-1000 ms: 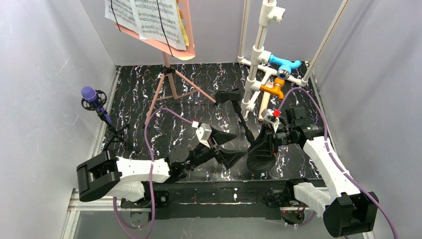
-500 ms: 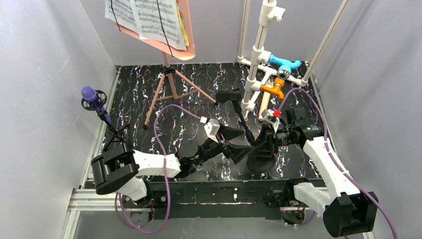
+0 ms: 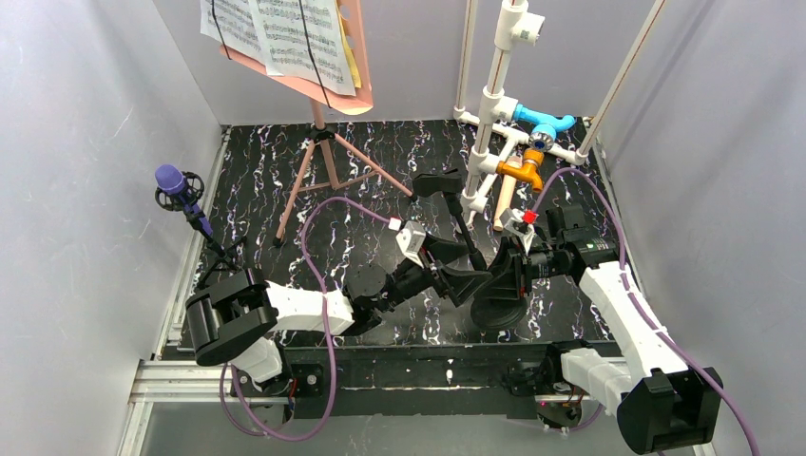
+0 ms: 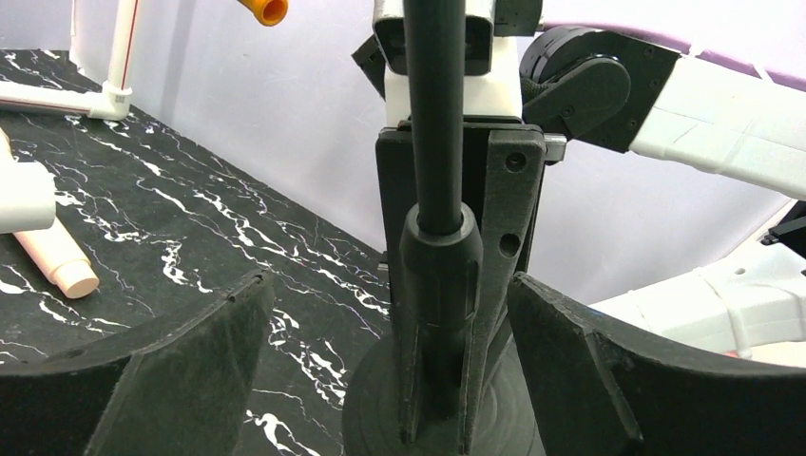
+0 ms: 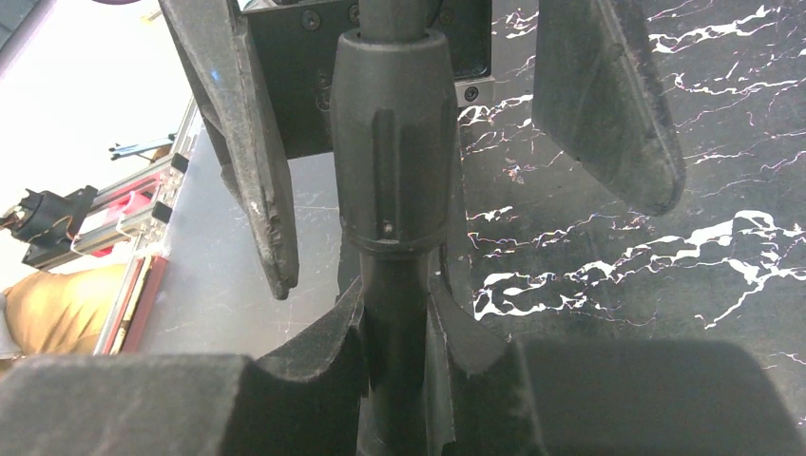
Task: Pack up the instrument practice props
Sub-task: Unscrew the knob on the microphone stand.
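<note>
A black stand (image 3: 460,220) with a round base (image 3: 502,312) rises mid-table, between my two grippers. My right gripper (image 3: 507,271) is shut on its pole (image 5: 394,313) just under the ribbed collar (image 5: 392,142). My left gripper (image 3: 472,275) is open, with a finger on each side of the collar (image 4: 437,275) and not touching it. The purple microphone (image 3: 171,180) sits on a small black tripod (image 3: 217,255) at the left wall. The pink sheet-music holder (image 3: 354,90) carries printed music pages (image 3: 285,33) on pink tripod legs (image 3: 323,169). A beige rod (image 3: 505,201) lies by the pipe frame.
The white pipe frame (image 3: 498,95) with blue (image 3: 546,123) and orange fittings (image 3: 525,171) stands at the back right, close behind the black stand. Grey walls enclose the table on three sides. Purple cables loop over both arms.
My left arm has swung right, and its open jaws now flank the black stand's collar. They have narrowed slightly. The right gripper has kept its hold, unmoved.
</note>
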Tool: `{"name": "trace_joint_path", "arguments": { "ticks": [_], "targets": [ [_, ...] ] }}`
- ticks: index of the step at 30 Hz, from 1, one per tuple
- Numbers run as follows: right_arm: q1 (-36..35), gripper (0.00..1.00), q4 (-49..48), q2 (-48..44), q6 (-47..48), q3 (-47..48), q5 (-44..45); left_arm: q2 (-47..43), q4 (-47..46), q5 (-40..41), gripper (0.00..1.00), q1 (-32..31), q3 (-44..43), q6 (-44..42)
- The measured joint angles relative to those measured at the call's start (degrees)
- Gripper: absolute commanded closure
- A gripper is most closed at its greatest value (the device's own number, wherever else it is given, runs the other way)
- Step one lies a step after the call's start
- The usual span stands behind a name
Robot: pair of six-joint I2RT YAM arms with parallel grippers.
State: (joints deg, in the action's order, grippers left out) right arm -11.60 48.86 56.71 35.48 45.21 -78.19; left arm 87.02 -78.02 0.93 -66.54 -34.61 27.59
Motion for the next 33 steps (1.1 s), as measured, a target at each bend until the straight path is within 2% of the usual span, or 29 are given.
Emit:
{"name": "trace_joint_path", "arguments": {
  "ticks": [3,9,14,15,16,18,28,30,33],
  "targets": [
    [0.0,0.99,0.0,-0.2,0.0,0.0,0.0,0.0,-0.1,0.2,0.19,0.1,-0.1,1.1],
    [0.0,0.99,0.0,-0.2,0.0,0.0,0.0,0.0,-0.3,0.2,0.40,0.2,-0.2,3.8],
    [0.0,0.99,0.0,-0.2,0.0,0.0,0.0,0.0,-0.6,-0.3,0.51,0.4,-1.3,5.6],
    [0.0,0.99,0.0,-0.2,0.0,0.0,0.0,0.0,-0.8,-0.3,0.61,0.4,-1.5,5.9],
    [0.0,0.99,0.0,-0.2,0.0,0.0,0.0,0.0,-0.9,-0.3,0.77,0.4,-1.6,6.2],
    [0.2,0.99,0.0,-0.2,-0.1,0.0,0.3,0.0,-1.3,-1.0,0.98,0.4,-1.9,7.3],
    [0.7,0.99,-0.1,-0.4,-2.0,0.0,1.8,-0.1,1.3,3.3,1.00,-0.1,-2.2,14.3],
    [0.7,0.99,0.5,-0.4,-2.4,0.0,2.9,-1.1,4.2,6.1,1.00,-1.0,-2.2,16.1],
    [0.7,0.99,1.2,-0.4,-3.1,0.0,4.0,-4.8,15.8,12.4,1.00,-3.4,-4.5,18.4]
  ]
}}
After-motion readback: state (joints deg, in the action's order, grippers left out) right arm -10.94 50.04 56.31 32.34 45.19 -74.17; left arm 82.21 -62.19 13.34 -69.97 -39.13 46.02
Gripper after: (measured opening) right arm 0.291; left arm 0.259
